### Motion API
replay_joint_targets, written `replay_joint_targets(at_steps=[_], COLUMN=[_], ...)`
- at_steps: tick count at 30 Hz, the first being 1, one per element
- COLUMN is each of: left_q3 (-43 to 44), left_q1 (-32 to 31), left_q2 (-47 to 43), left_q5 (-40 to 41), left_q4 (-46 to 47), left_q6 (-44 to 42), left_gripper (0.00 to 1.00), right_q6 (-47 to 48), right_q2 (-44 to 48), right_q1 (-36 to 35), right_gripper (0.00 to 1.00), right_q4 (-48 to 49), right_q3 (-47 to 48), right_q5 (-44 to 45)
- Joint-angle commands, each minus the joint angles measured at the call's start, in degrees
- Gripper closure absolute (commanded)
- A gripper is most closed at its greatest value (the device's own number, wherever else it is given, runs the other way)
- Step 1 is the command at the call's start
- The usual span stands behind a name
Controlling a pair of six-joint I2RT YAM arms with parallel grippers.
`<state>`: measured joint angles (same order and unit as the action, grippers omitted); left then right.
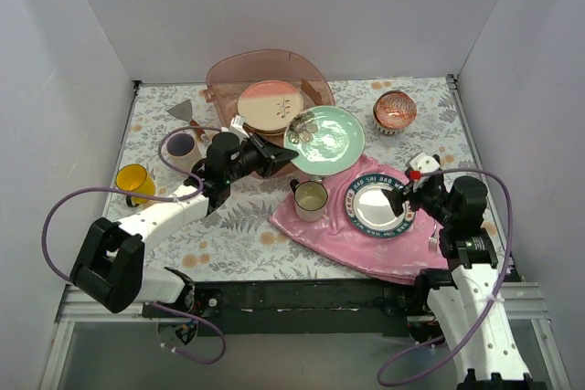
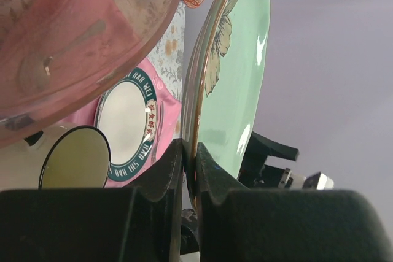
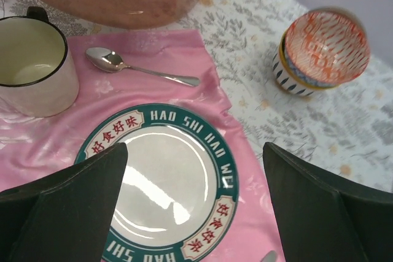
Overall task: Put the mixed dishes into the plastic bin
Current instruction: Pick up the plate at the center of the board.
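The plastic bin (image 1: 265, 72) stands at the back centre with a peach plate (image 1: 270, 105) lying in it. My left gripper (image 1: 285, 154) is shut on the rim of the mint-green plate (image 1: 327, 139), holding it just right of the bin's front. In the left wrist view the fingers (image 2: 212, 179) pinch the plate (image 2: 236, 72) beside the bin wall (image 2: 67, 35). The red-patterned bowl (image 1: 395, 111) sits stacked on another small bowl at the back right. The yellow mug (image 1: 134, 180) and the purple-inside mug (image 1: 181, 146) stand at the left. My right gripper (image 1: 407, 191) is open and empty.
A dark-blue-rimmed lettered plate (image 3: 166, 182) lies on a pink cloth (image 1: 338, 239) under my right gripper (image 3: 195, 194). A cream cup (image 1: 311, 198) and a spoon (image 3: 141, 72) sit on the cloth too. A grey-bladed spatula (image 1: 180, 110) lies at the back left.
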<state>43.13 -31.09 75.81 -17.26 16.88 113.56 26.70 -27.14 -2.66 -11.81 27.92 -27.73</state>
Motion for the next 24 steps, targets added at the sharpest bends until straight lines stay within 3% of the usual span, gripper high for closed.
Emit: replay_joint_targets(at_steps=[1,9,13,19,24], left_q3=[6.34,9.33,11.7,18.37,24.09], left_q1=[3.4,11.04,14.12,17.99,20.19], left_q2=[-4.09,-1.72,0.91,6.89,12.76], left_q5=[-3.92,-9.02,-11.3,-11.84,-11.13], left_q4=[5.36,5.53,5.97,2.72,-0.79], left_q6=[-1.49,-3.87,-5.18,-7.21,-9.05], left_gripper=[1.0,1.0,1.0,1.0,1.0], right_q6=[-16.31,-23.18,-23.62,-19.32,-18.17], right_q2=[-5.99,-16.19,-19.26,-25.59,-24.99], right_q1=[1.86,9.06,14.95,19.7,20.41], right_gripper=[0.02,0.02,0.02,0.03,0.02], right_q4=[6.1,6.8,9.35,3.83,3.29], right_q3=[1.34,2.31,0.91,4.68,4.6], right_q5=[-0.56,-9.18,-18.58,-23.86,-25.71])
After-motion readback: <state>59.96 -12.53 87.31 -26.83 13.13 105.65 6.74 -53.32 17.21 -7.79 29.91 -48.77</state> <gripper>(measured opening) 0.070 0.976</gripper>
